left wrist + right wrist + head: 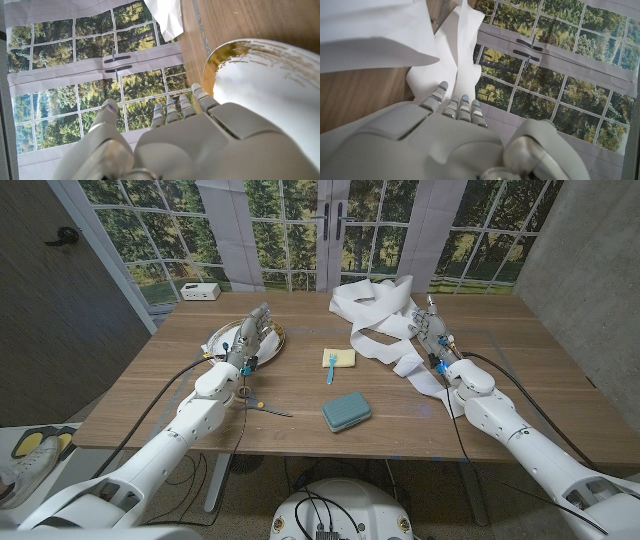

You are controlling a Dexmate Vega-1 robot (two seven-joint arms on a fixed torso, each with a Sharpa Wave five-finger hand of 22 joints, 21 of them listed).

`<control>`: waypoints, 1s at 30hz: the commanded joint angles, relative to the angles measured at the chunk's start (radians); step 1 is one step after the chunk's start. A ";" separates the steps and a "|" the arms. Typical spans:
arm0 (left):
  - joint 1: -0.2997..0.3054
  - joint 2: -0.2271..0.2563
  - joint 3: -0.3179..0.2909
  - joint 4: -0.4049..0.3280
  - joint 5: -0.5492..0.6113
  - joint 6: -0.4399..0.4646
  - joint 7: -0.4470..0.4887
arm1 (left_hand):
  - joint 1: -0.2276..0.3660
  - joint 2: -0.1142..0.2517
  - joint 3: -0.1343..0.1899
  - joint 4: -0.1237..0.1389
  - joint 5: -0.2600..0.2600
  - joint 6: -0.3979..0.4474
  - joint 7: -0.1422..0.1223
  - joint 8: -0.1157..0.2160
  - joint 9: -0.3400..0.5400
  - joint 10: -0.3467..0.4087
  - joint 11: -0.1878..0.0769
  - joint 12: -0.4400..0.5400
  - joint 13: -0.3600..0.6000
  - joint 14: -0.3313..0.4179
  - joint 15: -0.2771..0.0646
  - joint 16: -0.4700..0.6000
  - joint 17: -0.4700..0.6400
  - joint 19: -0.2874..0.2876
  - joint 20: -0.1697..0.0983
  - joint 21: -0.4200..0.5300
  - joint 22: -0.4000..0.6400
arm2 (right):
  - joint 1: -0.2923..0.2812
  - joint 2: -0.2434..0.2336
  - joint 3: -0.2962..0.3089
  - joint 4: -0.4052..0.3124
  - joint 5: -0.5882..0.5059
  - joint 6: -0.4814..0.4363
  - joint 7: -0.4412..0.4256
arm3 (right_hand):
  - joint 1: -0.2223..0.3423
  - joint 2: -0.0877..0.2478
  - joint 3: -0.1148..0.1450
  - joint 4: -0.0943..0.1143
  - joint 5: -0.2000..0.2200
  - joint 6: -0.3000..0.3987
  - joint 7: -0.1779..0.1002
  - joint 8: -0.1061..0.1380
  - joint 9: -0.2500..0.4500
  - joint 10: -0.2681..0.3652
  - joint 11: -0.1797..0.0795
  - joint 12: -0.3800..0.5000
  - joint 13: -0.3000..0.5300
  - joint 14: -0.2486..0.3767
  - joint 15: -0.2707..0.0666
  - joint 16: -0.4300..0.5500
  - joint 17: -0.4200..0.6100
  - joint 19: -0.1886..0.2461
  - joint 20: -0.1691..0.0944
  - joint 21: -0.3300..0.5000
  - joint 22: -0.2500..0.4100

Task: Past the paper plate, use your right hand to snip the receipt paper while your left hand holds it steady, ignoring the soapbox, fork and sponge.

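Note:
The white receipt paper lies in a loose, looping pile at the back right of the table, with a strip trailing toward the front edge. My right hand stands beside that pile, fingers straight and holding nothing; the right wrist view has its fingers close to the receipt paper. My left hand hovers over the paper plate with fingers extended and nothing in it. A pair of scissors lies on the table by my left forearm. The left wrist view looks past my left hand at the paper plate.
A yellow sponge with a small blue fork lies mid-table. A teal soapbox sits nearer the front edge. A white box stands on the table at its back left corner.

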 commanded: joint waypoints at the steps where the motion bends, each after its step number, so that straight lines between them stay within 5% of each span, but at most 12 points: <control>1: 0.005 -0.002 -0.004 0.001 -0.005 0.005 0.012 | 0.009 0.004 0.006 -0.001 0.006 0.010 -0.004 0.008 0.002 0.013 0.001 0.007 0.003 0.012 0.000 0.005 0.001 0.007 -0.001 0.006 0.004 | -0.003 -0.009 -0.008 -0.015 -0.015 -0.025 -0.021 | 0.011 0.002 -0.005 0.000 0.004 0.001 0.006 0.005 0.003 0.002 0.007 0.005 0.005 0.003 0.005 0.005 0.004 0.006 0.002 0.006 0.004; 20: 0.021 0.008 -0.006 -0.002 0.004 -0.026 -0.001 | 0.014 0.005 0.007 -0.002 0.005 0.015 -0.002 0.009 0.002 0.016 0.000 0.007 0.004 0.012 0.000 0.005 0.001 0.008 -0.001 0.006 0.004 | -0.028 -0.021 0.003 -0.066 -0.014 -0.031 -0.045 | 0.017 0.005 -0.002 -0.002 0.002 0.001 0.005 0.006 0.003 0.005 0.004 0.007 0.005 0.006 0.004 0.006 0.004 0.006 0.003 0.007 0.004; 30: 0.048 0.063 0.002 -0.049 0.112 -0.064 0.056 | 0.019 0.007 0.008 -0.003 0.005 0.044 -0.001 0.018 0.002 0.040 -0.011 0.014 0.004 0.018 -0.008 0.007 0.001 0.011 -0.003 0.007 0.004 | -0.047 -0.030 0.003 -0.110 -0.024 -0.048 -0.075 | 0.020 0.006 -0.001 -0.003 0.001 0.002 0.005 0.006 0.003 0.008 0.005 0.008 0.005 0.008 0.002 0.007 0.004 0.007 0.003 0.007 0.004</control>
